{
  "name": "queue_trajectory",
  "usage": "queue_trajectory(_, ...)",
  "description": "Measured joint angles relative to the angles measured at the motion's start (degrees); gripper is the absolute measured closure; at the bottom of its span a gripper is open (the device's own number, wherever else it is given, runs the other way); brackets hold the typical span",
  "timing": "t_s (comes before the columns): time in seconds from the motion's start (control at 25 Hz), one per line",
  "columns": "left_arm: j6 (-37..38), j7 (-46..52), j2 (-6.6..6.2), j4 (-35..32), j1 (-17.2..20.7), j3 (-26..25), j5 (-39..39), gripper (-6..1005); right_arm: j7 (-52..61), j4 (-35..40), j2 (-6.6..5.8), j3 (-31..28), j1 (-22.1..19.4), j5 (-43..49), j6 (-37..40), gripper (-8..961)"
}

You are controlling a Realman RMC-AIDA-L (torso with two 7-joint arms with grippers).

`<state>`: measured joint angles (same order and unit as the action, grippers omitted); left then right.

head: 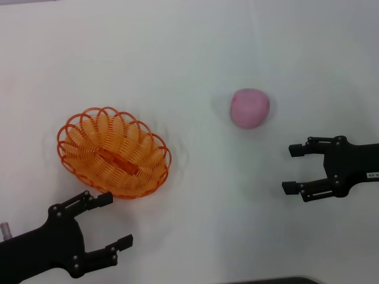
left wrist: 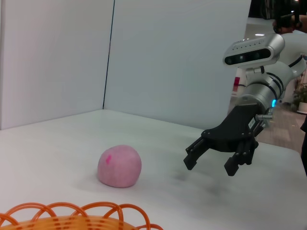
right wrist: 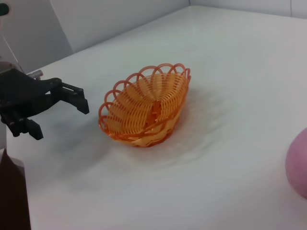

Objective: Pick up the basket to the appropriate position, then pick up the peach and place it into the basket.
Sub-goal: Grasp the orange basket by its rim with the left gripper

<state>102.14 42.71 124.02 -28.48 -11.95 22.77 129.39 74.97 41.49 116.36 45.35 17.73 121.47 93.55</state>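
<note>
The orange basket [head: 89,133] rests on the white table at the left; nothing lies inside it. To the right and farther back sits the pale pink peach [head: 249,107], alone on the table. My left gripper [head: 116,220] is open just in front of the basket's near rim, not touching it. My right gripper [head: 291,168] is open to the right of the peach and nearer to me, holding nothing. The left wrist view shows the basket rim [left wrist: 96,211], the peach [left wrist: 119,166] and the right gripper [left wrist: 210,166]. The right wrist view shows the basket [right wrist: 129,103], the left gripper [right wrist: 60,120] and the peach's edge [right wrist: 298,163].
The white table [head: 189,53] stretches in all directions around the two objects. White wall panels [left wrist: 57,57] stand behind the table's far edge in the left wrist view. A dark strip [head: 272,280] shows at the table's front edge.
</note>
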Motion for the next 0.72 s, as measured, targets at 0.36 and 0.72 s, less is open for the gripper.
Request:
queue_trajectory(0.36, 0.08, 0.00, 0.00, 0.08, 0.00, 0.00, -0.03, 158, 0.09, 0.00, -0.08, 0.00, 0.28, 0.00, 0.04, 13)
queue_trajectory(0.72, 0.08, 0.00, 0.00, 0.10, -0.09, 0.00, -0.03, 157, 0.08, 0.00, -0.18, 0.00, 0.31, 0.00, 0.05, 13)
